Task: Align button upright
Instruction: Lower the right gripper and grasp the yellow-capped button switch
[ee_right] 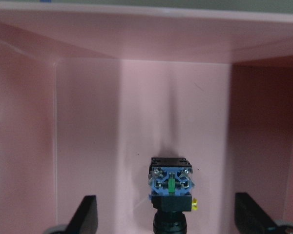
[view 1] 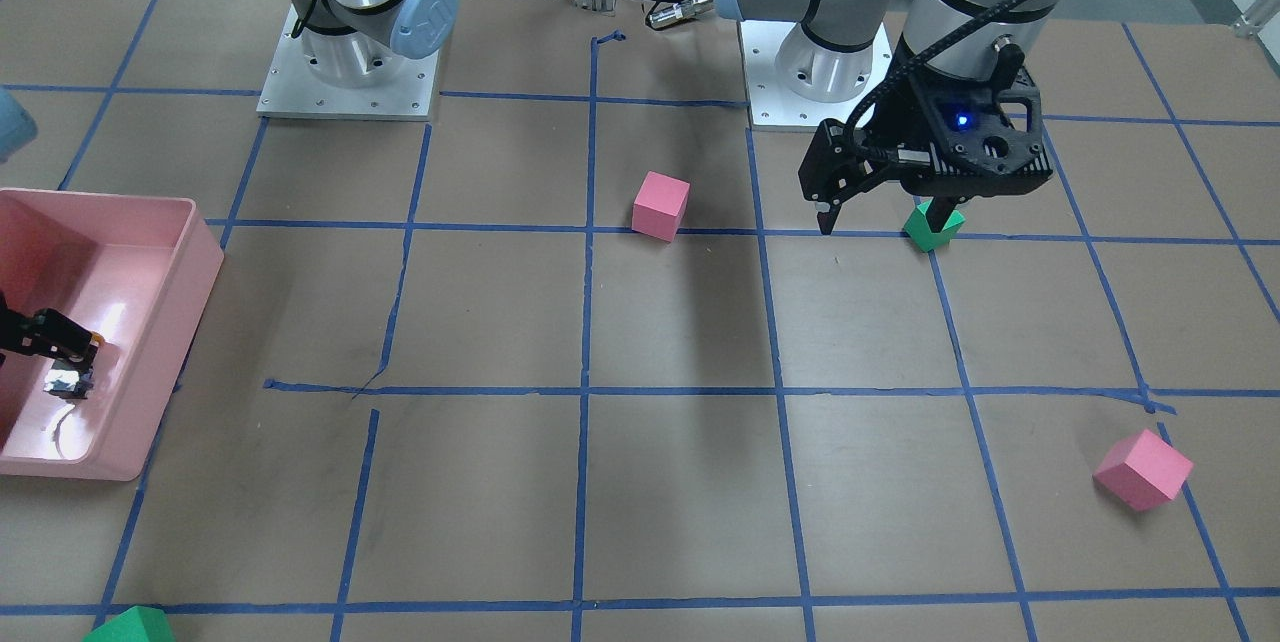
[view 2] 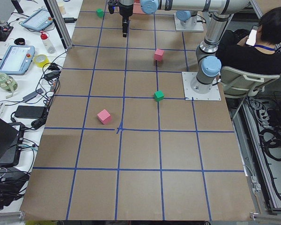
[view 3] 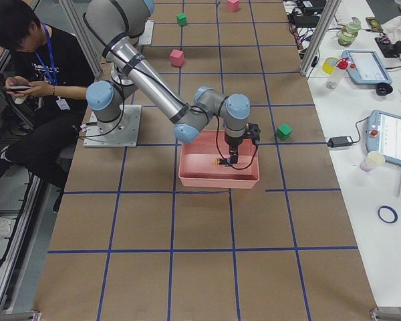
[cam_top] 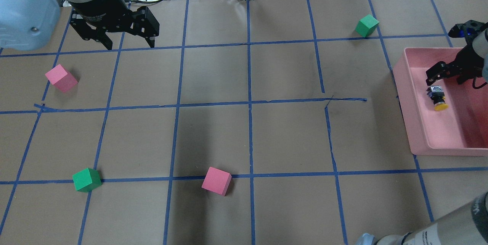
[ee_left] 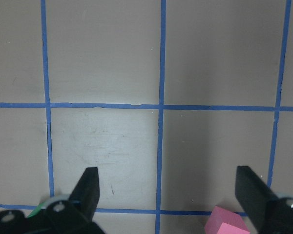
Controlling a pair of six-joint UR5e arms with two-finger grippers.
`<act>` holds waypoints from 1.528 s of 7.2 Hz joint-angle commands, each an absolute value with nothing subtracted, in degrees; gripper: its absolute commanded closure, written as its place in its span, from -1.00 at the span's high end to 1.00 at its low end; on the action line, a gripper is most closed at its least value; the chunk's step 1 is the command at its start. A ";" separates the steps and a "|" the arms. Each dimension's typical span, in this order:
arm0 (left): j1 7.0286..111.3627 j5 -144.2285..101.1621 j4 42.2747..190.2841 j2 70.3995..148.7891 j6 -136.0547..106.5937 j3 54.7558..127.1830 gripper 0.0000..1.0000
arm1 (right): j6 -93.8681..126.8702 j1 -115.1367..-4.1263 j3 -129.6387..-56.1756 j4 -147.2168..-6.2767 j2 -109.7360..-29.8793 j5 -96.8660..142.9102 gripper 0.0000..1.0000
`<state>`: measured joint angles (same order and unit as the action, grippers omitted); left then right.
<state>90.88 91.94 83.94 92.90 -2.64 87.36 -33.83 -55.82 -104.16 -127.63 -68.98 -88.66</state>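
The button lies tipped over on the floor of the pink bin, with its yellow cap toward the robot and its terminal base away from it. The right wrist view shows its blue-green terminal base between the two fingers. My right gripper hangs open just above it, not touching. It also shows in the front view, over the button. My left gripper is open and empty, high over the table.
Two pink cubes and two green cubes lie scattered on the brown gridded table. The bin walls close in around the right gripper. A person sits beside the robot.
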 commanded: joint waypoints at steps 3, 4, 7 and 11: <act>90.88 92.02 83.94 92.90 -2.64 87.36 1.00 | -34.01 -55.81 -104.15 -132.15 -66.02 -88.50 0.98; 90.88 92.02 83.94 92.90 -2.64 87.36 1.00 | -34.01 -55.81 -104.24 -132.54 -64.96 -88.16 0.99; 90.88 92.02 83.94 92.90 -2.64 87.36 1.00 | -33.66 -55.81 -105.02 -132.01 -64.51 -88.77 0.99; 90.88 92.11 83.94 92.90 -2.64 87.36 1.00 | -33.84 -55.81 -105.12 -131.66 -64.51 -88.95 0.21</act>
